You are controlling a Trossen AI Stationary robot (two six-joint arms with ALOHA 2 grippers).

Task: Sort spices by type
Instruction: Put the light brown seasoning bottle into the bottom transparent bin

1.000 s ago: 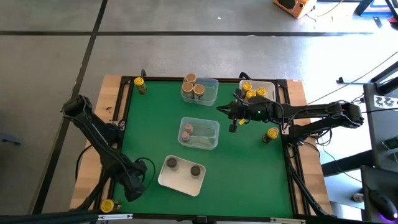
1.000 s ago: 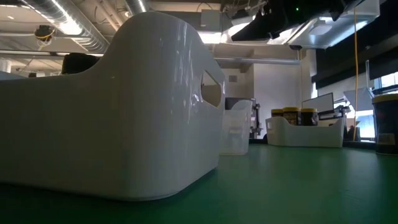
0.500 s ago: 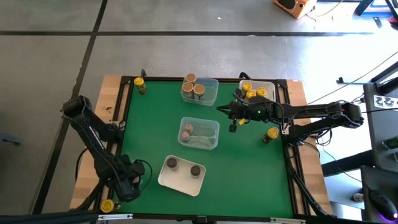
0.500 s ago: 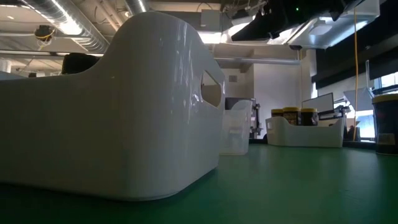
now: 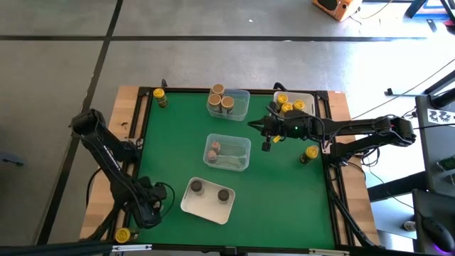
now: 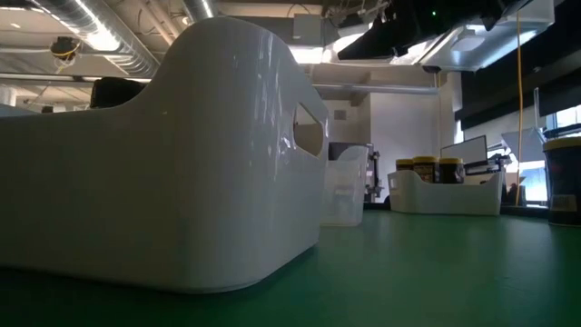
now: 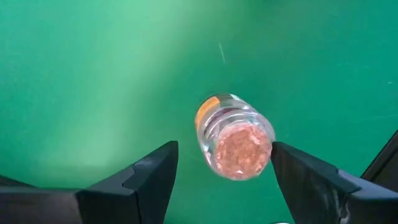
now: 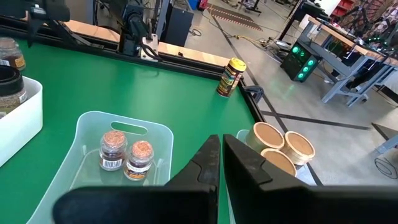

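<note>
Near table's front-left corner, left claw open, straddling jar

Left gripper hangs at seven o'clock, fingers spread; right gripper at one o'clock, fingers closed.

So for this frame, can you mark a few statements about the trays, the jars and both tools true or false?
1. The white tray at the near edge holds two dark-topped jars. True.
2. The right tool is shut on a jar. False: it is shut but empty, above the mat beside the middle clear tray.
3. The left tool is open with a reddish-topped jar between its fingers, not touching them. True.
4. The middle clear tray holds three jars. False: it holds two reddish-topped ones.
</note>
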